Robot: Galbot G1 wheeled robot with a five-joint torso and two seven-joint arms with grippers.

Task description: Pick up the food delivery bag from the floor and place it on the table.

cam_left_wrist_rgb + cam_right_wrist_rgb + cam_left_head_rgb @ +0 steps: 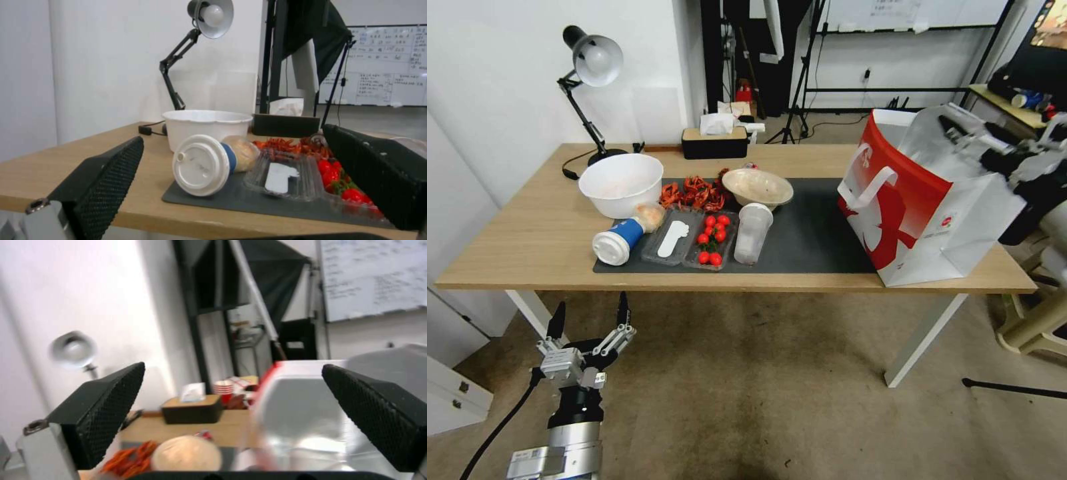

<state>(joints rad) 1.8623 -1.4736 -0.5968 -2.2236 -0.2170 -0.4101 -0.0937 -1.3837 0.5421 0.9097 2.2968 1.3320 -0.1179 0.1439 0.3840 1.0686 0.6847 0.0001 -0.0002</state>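
Red-and-white food delivery bag on worktop edge, my right end effector spread beside it: may topple off if nudged.

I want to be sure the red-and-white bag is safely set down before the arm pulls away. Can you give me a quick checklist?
1. Bag on the table, not the floor: ok.
2. Bag upright: ok.
3. Bag base fully on the tabletop: not ok, its near corner sits at the front edge.
4. Right gripper open: ok.
5. Right gripper clear of the bag rim: cannot tell.
6. Left gripper low, before the table: ok.
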